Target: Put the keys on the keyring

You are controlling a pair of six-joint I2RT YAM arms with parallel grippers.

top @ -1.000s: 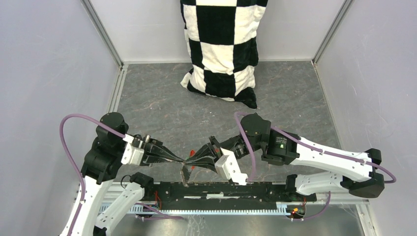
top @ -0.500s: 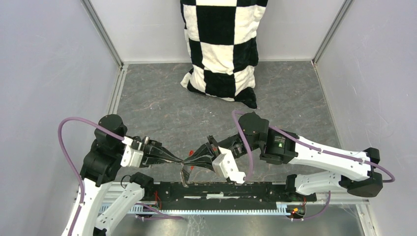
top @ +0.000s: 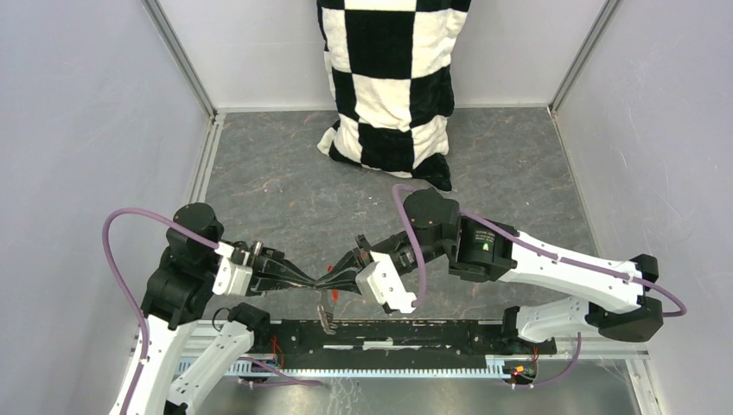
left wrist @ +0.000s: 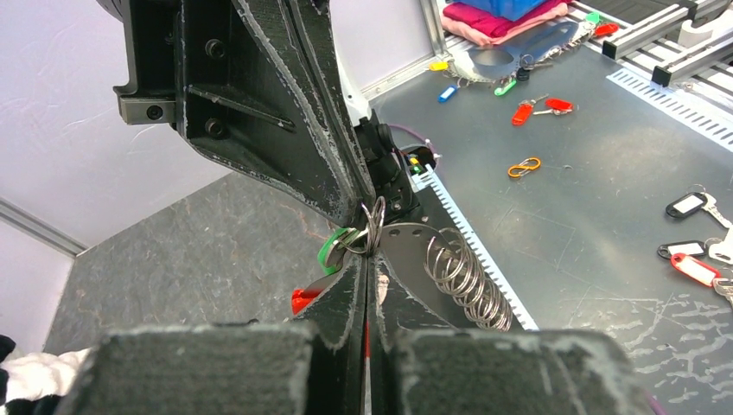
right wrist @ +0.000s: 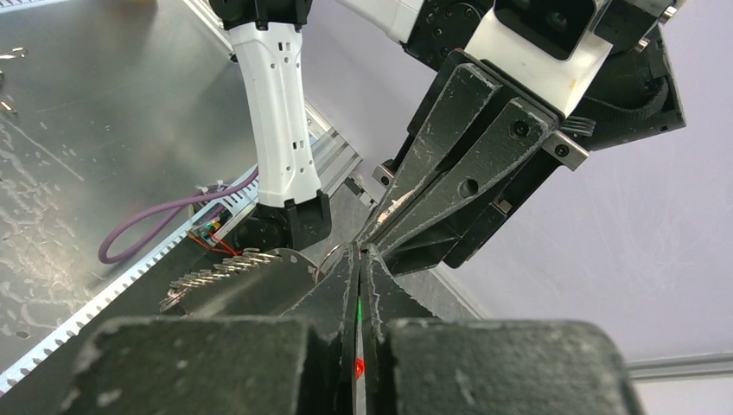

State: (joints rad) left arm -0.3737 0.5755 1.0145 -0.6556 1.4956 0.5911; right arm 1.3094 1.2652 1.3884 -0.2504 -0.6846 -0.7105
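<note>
The left gripper [left wrist: 366, 264] and the right gripper [right wrist: 359, 253] meet tip to tip above the counter [top: 285, 199]. Both have their jaws pressed together. The keyring [left wrist: 374, 225], a thin silvery loop, stands upright right at the point where the two tips touch, just beyond the left gripper's tip and just under the right one's. I cannot tell which gripper actually clamps it.

The green-headed key [left wrist: 332, 252] sits against the ring, just to one side of the left gripper's tip. The red tag [left wrist: 302, 300] shows lower down on that same side, partly hidden behind the finger. On the other side of the left gripper's tip, a round-ended metal plate [left wrist: 406, 251] carrying a coil of wire rings [left wrist: 462, 278] hangs down from the meeting point.
</note>
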